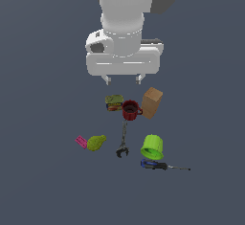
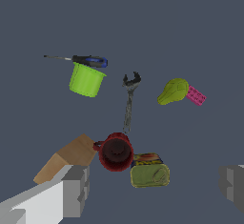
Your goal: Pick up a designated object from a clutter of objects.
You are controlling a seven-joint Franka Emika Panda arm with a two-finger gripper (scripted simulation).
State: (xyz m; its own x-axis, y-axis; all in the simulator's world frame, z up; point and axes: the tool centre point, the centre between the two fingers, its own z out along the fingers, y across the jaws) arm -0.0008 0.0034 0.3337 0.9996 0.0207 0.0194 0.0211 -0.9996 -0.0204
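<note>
A: State of the end effector [image 1: 123,79]?

B: Fingers spread apart, holding nothing, raised above the counter [image 1: 43,181].

A: Location of the pink block [image 1: 81,141]?

B: On the counter, well apart from the end effector, touching the pear shape [image 1: 96,142]. The red mug [image 1: 130,109], olive can [image 1: 114,102] and tan box [image 1: 151,102] lie much nearer, almost beneath the fingers.

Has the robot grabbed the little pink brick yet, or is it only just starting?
Only just starting. Nothing is done yet: the pink brick lies on the floor touching the yellow-green pear shape. In hand: nothing, the gripper hangs open and empty, high above the red mug. Left: move over to the brick, come down, close on it, lift it.
</note>
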